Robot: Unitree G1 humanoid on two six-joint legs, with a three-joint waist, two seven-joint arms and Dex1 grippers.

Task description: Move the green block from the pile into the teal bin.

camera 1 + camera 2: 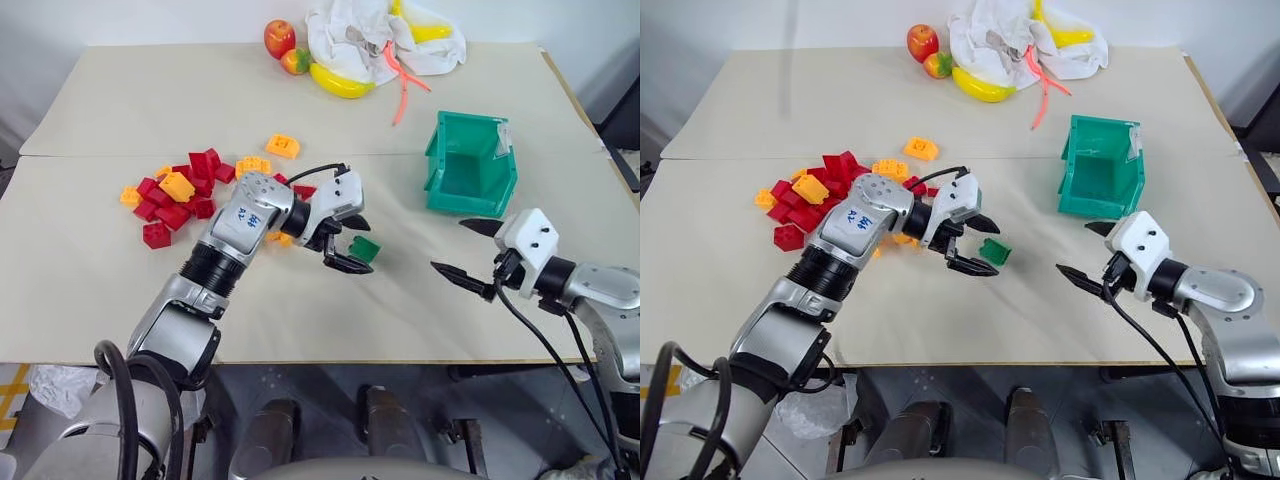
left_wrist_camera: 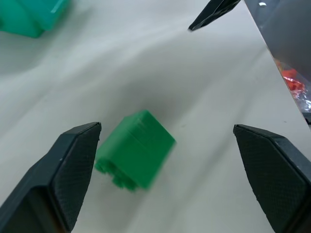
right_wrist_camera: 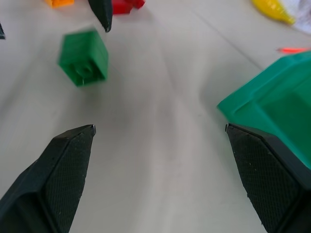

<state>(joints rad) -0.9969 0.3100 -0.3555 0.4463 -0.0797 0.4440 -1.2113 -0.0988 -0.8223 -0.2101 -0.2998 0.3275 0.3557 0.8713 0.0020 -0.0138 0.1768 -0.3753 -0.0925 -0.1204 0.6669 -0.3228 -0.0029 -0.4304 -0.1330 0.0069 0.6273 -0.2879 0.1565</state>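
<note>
Head cameras first: the left gripper (image 1: 350, 243) is hanging with its black fingers spread wide, and the small green plastic toy brick (image 1: 364, 249) is sitting right between the fingertips, not gripped by anything. Can't tell from up here if it's resting on the beige tabletop (image 1: 300, 310) or just above it. The loose pile of red and orange-yellow plastic bricks (image 1: 185, 192) is lying behind that arm, and the boxy teal plastic bin (image 1: 470, 165) is standing well apart, off to the robot's right. The right gripper (image 1: 470, 255) is also gaping open and empty, pointing toward the brick.

Left wrist view: the green brick (image 2: 135, 148) is looking smeared and tilted, close to one fingertip (image 2: 80, 155) and far from the other, so it's loose. Whether it's touching that pad, I can't say.

Right wrist view: the brick (image 3: 83, 57) is again blurry, with a corner of the bin (image 3: 277, 102) cut off by the frame edge.

My worry: the brick is short of the bin and nobody's holding it, so it could tumble or skid somewhere awkward. If the right gripper goes for it while it's tilted, the fingers might clip a corner and flick it away.
</note>
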